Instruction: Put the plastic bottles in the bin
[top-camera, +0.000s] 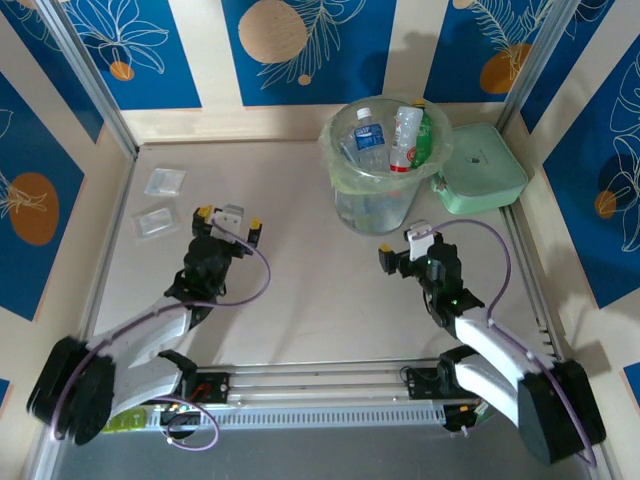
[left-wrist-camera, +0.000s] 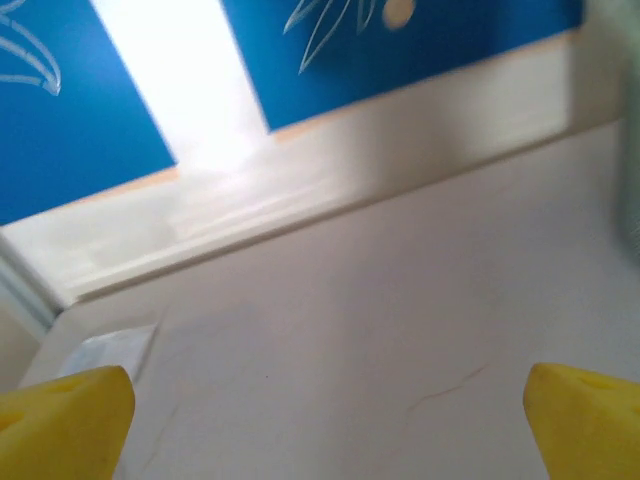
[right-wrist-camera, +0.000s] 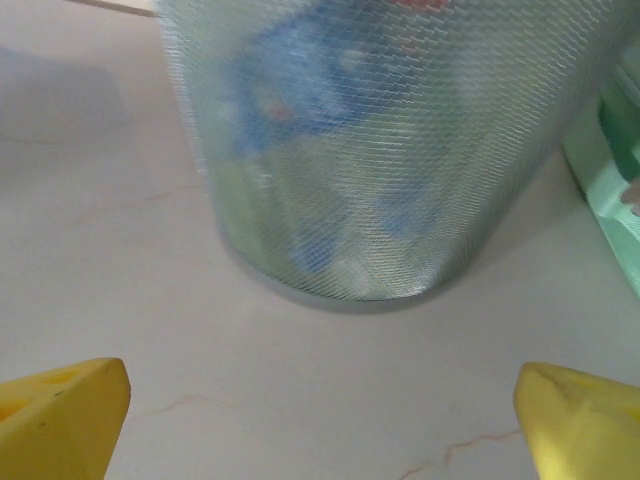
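The bin (top-camera: 352, 205) stands at the back right of the table, lined with a thin bag. Inside it stand several plastic bottles: a clear one with a blue label (top-camera: 368, 137), a white one with a red band (top-camera: 405, 140) and a green one (top-camera: 428, 133). My right gripper (top-camera: 412, 244) sits just in front of the bin, open and holding nothing. In the right wrist view the bin (right-wrist-camera: 370, 150) rises close ahead of the right gripper (right-wrist-camera: 320, 425), blue labels blurred through its wall. My left gripper (top-camera: 231, 218) rests open at mid-left over bare table, and the left gripper (left-wrist-camera: 325, 430) is just as open in its wrist view.
A pale-green square box (top-camera: 480, 168) lies right of the bin, and the box's edge (right-wrist-camera: 612, 190) shows in the right wrist view. Two flat clear packets (top-camera: 164, 181) (top-camera: 155, 221) lie at the far left; one packet (left-wrist-camera: 110, 348) shows ahead of the left fingers. Walls enclose the table.
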